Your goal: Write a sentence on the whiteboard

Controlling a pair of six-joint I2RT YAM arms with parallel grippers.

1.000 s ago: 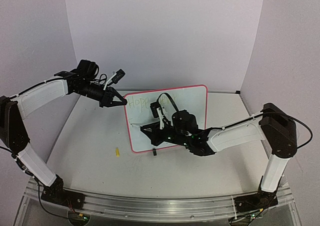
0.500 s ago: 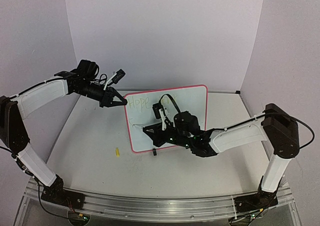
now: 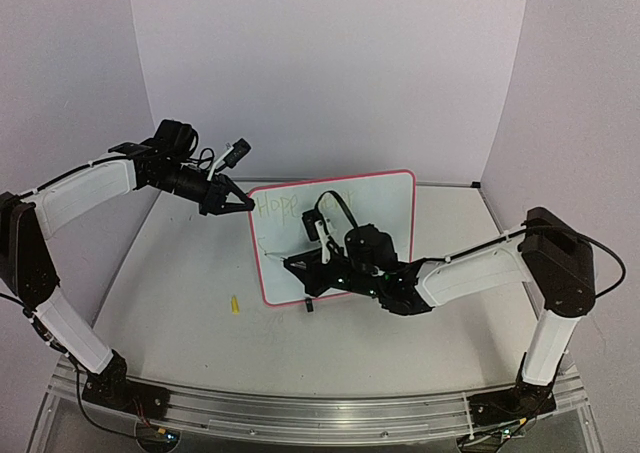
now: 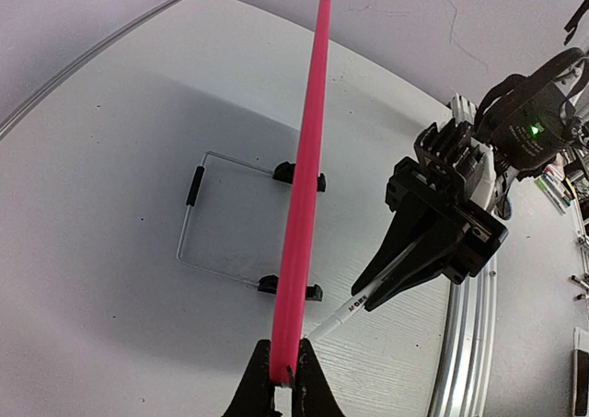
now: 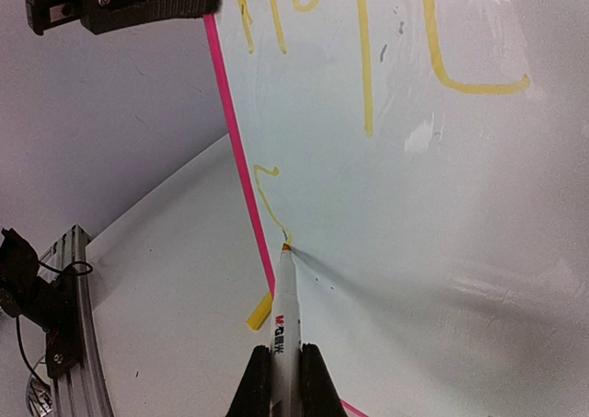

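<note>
The whiteboard (image 3: 390, 205), white with a pink frame, stands upright on the table. My left gripper (image 3: 243, 202) is shut on its top left corner; in the left wrist view the pink edge (image 4: 305, 196) runs up from between my left gripper's tips (image 4: 283, 364). My right gripper (image 3: 294, 263) is shut on a white marker (image 5: 284, 297), whose tip touches the board's lower left. The sentence (image 5: 368, 30) shows as yellow "Hope" on the top line, with a short yellow stroke (image 5: 268, 196) on the second line that ends at the marker tip. The marker (image 4: 355, 308) and right gripper (image 4: 368, 291) also show in the left wrist view.
A yellow marker cap (image 3: 235, 304) lies on the table left of the board; it also shows in the right wrist view (image 5: 259, 311). Black clip feet (image 4: 296, 173) and a wire stand (image 4: 191, 187) hold the board up. Walls enclose the table on three sides.
My right gripper has shifted slightly with the marker against the board's lower left. The left arm and the board have not moved.
</note>
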